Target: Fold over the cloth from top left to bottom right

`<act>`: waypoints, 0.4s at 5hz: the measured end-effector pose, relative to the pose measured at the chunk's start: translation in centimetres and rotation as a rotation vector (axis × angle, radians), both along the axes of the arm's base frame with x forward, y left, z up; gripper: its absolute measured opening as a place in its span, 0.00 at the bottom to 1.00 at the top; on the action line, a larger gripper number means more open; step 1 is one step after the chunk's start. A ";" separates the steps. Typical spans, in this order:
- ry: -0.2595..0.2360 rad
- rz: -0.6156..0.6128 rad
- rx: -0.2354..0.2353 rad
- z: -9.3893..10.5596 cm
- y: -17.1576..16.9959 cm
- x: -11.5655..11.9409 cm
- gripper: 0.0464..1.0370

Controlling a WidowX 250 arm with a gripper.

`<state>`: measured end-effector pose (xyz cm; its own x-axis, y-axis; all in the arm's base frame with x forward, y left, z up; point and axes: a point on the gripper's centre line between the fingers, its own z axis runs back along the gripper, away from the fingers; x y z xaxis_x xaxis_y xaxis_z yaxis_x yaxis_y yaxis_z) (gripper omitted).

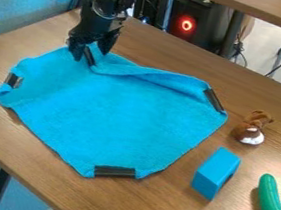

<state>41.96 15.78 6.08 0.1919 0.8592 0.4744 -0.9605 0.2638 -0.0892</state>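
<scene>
- Bright blue, soft fabric cloth [120, 119] mostly spread on brown wooden table [153, 208], upper edge rumpled
- Black two-finger gripper [92, 52] at top-left corner, fingers spread, cloth between them
- Fold not made; likely left: pinch, lift, carry corner to bottom right

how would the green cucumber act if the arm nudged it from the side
The green cucumber would probably roll, being long and rounded, though its slight curve may make it swerve. Its smooth, shiny skin suggests it could slip in a loose grip.
</scene>
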 end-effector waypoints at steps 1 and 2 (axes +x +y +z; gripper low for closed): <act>-0.005 -0.001 0.010 -0.2 0.4 0.0 0.62; -0.015 -0.015 0.013 -0.6 0.4 0.1 0.32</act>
<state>42.04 16.17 5.49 0.1973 0.8501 0.4883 -0.9550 0.2792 -0.1003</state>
